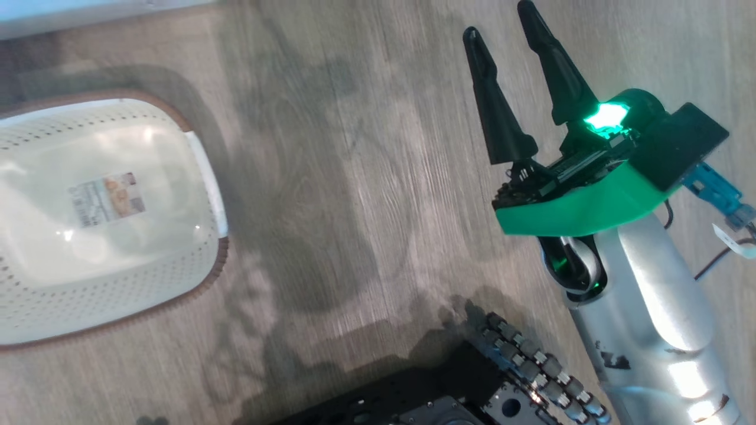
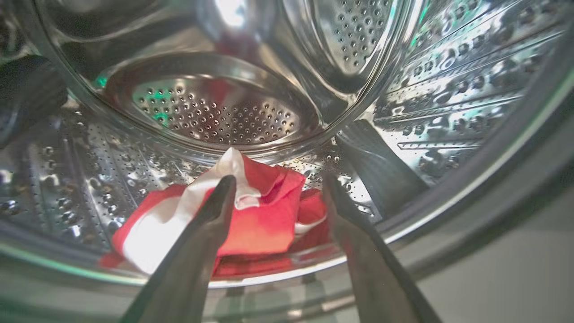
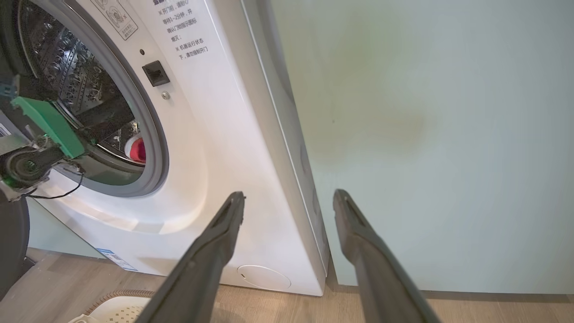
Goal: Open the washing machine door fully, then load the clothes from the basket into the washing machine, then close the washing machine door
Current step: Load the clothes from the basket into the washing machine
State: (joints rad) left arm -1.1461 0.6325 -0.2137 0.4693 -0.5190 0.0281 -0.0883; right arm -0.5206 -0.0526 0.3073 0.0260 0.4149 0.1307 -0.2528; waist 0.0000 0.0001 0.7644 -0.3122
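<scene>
Clothes (image 2: 264, 229) low in drum (image 2: 215, 107), just beyond left hand (image 2: 279, 181), not gripped. Bright red fabric, white panels, crumpled heap. Left hand wide open, empty.

In the head view the right claw (image 1: 499, 20) sits toward 1 o'clock. Its two dark fingers are spread wide and point to about 11 o'clock. Behind them is a green wrist housing (image 1: 590, 206) with a lit patch, and the pale forearm (image 1: 649, 283) runs down to 5 o'clock. The left claw (image 2: 279, 179) rises from 6 o'clock of its own wrist view, its fingers just as wide apart. The left wrist (image 3: 45, 123) shows at 9 o'clock of the right wrist view.
</scene>
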